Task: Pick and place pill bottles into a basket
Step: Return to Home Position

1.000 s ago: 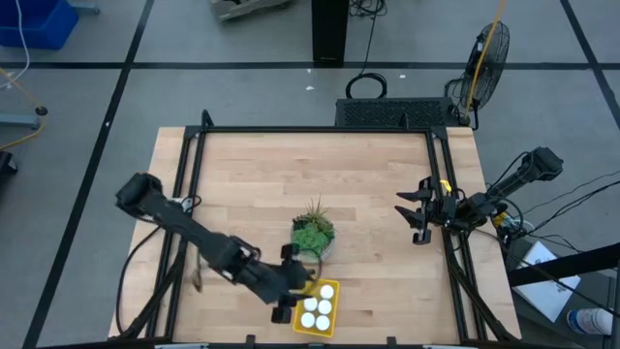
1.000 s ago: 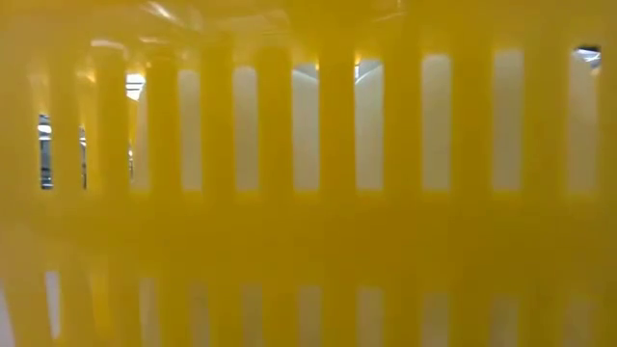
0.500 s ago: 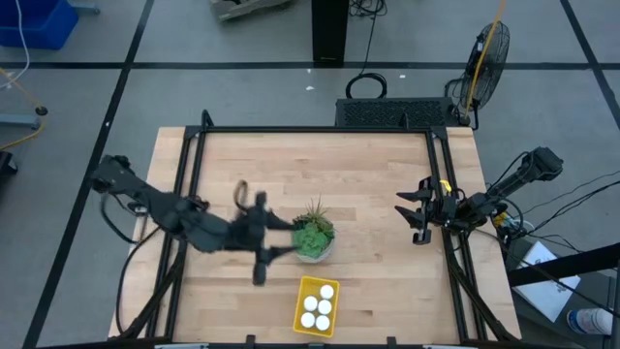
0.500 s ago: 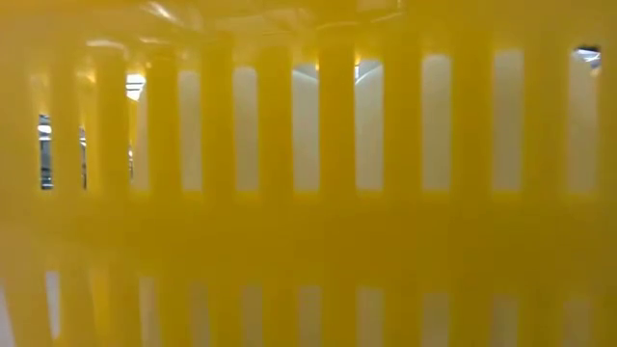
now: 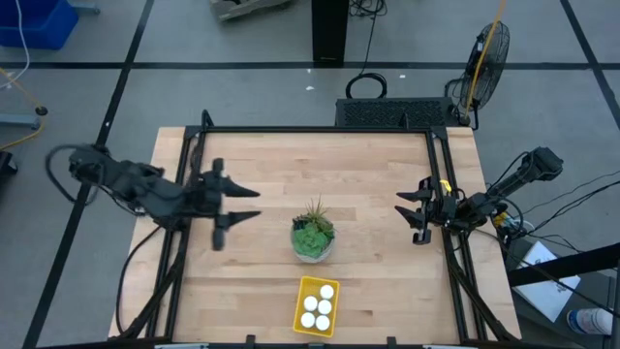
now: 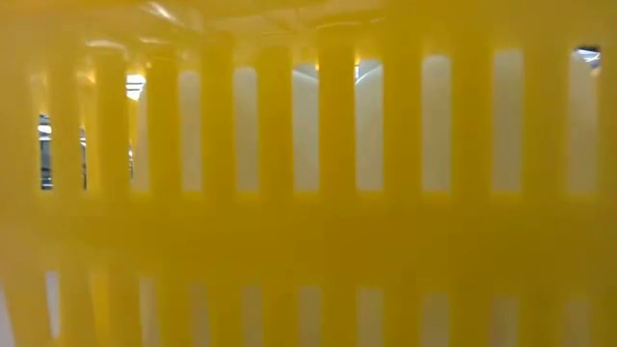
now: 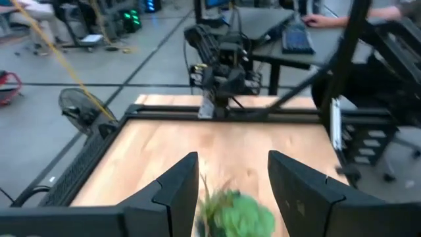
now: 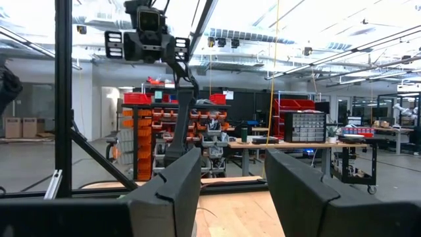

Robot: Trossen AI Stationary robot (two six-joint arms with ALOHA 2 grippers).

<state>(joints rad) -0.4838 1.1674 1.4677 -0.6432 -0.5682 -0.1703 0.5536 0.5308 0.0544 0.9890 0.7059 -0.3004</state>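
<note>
The yellow basket (image 5: 317, 305) stands near the table's near edge and holds five white pill bottles (image 5: 318, 309), caps up. In the low view the basket's slatted wall (image 6: 308, 231) fills the picture, with white bottles (image 6: 370, 125) behind the slats. My left gripper (image 5: 242, 204) is open and empty over the table's left part, left of the potted plant (image 5: 313, 237); its wrist view (image 7: 231, 178) shows the plant (image 7: 238, 212) ahead. My right gripper (image 5: 405, 215) is open and empty at the table's right side.
The green potted plant stands at the table's middle, just beyond the basket. A black frame (image 5: 315, 131) runs round the table. A fan (image 5: 489, 53) and a black box (image 5: 397, 111) stand beyond the far edge.
My left gripper has drawn back from the basket, going up and toward the table's left and far edges, and has turned level, pointing toward the right. It stays open and empty. The basket and the bottles have stayed where they were.
</note>
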